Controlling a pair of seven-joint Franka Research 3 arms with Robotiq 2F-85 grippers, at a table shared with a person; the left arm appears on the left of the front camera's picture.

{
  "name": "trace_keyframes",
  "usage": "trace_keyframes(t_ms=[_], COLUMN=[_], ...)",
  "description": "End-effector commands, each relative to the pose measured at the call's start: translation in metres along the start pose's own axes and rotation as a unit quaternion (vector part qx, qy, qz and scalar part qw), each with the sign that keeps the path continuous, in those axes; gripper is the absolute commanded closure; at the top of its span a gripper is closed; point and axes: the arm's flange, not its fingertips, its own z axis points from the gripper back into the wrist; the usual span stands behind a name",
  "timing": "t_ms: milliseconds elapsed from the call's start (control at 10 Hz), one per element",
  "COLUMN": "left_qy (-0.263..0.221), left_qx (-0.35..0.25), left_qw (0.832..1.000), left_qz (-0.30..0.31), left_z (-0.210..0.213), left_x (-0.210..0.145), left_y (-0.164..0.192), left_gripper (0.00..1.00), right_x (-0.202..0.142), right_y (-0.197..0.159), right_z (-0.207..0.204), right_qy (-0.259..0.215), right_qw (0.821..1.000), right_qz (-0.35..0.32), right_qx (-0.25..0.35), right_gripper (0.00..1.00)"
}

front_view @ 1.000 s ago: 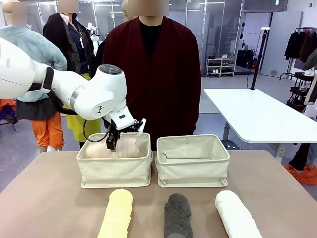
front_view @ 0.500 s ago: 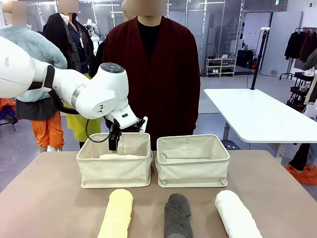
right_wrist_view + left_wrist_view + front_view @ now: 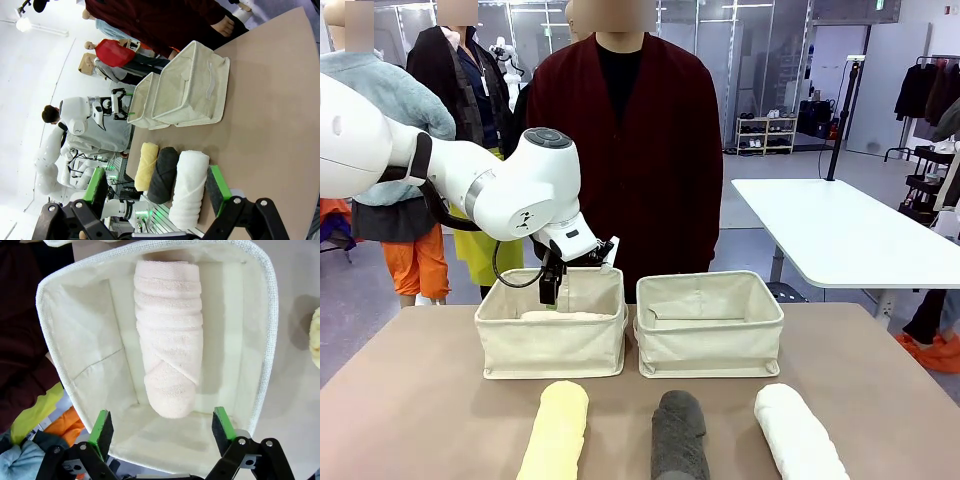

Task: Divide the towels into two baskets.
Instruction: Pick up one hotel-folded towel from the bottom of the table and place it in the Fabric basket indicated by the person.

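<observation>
Two cream canvas baskets stand side by side on the brown table: the left basket point(image 3: 550, 345) and the right basket point(image 3: 710, 335). A pale pink towel point(image 3: 167, 340) lies flat on the bottom of the left basket point(image 3: 269, 315), its top just visible over the rim point(image 3: 565, 316). My left gripper point(image 3: 557, 285) hovers open just above it point(image 3: 162, 422), holding nothing. Near the front edge lie the pale yellow towel point(image 3: 555, 430), the dark grey towel point(image 3: 680, 435) and the white towel point(image 3: 798, 432). My right gripper point(image 3: 157, 187) stands open and apart from them.
A person in a dark red cardigan point(image 3: 625, 150) stands close behind the baskets. The right basket point(image 3: 195, 87) holds nothing that I can see. A white table point(image 3: 840, 235) stands off to the right.
One second ago my left gripper was at the rim of the left basket with the pale pink towel. It has let go; the towel now lies on the basket's bottom.
</observation>
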Motion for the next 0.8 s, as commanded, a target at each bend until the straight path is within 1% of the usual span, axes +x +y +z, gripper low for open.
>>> trace_keyframes(t_ms=[0, 100, 200, 300, 400, 500, 600, 700], left_qy=[0.000, -0.024, -0.031, -0.067, -0.088, -0.124, -0.160, -0.206], left_qx=[0.000, -0.022, -0.032, -0.044, -0.069, -0.110, -0.133, -0.158], left_qw=[1.000, 0.999, 0.998, 0.994, 0.990, 0.980, 0.967, 0.950], left_qz=[0.000, 0.027, 0.054, 0.076, 0.092, 0.115, 0.147, 0.175], left_z=[0.000, 0.020, 0.040, 0.059, 0.080, 0.093, 0.101, 0.104], left_x=[0.000, -0.011, -0.027, -0.047, -0.074, -0.098, -0.122, -0.143], left_y=[0.000, -0.001, -0.007, -0.017, -0.032, -0.046, -0.057, -0.067], left_gripper=[0.00, 0.00, 0.00, 0.00, 0.00, 0.00, 0.00, 0.00], right_x=[-0.001, -0.001, -0.001, -0.001, -0.001, -0.001, -0.001, -0.001], right_y=[0.003, 0.003, 0.003, 0.003, 0.003, 0.003, 0.003, 0.003], right_z=[0.002, 0.002, 0.002, 0.002, 0.002, 0.002, 0.002, 0.002], right_qy=[-0.002, -0.002, -0.002, -0.002, -0.002, -0.002, -0.002, -0.002], right_qw=[1.000, 1.000, 1.000, 1.000, 1.000, 1.000, 1.000, 1.000], right_qz=[0.003, 0.003, 0.003, 0.003, 0.003, 0.003, 0.003, 0.003], right_qx=[0.003, 0.003, 0.003, 0.003, 0.003, 0.003, 0.003, 0.003], right_gripper=[0.00, 0.00, 0.00, 0.00, 0.00, 0.00, 0.00, 0.00])
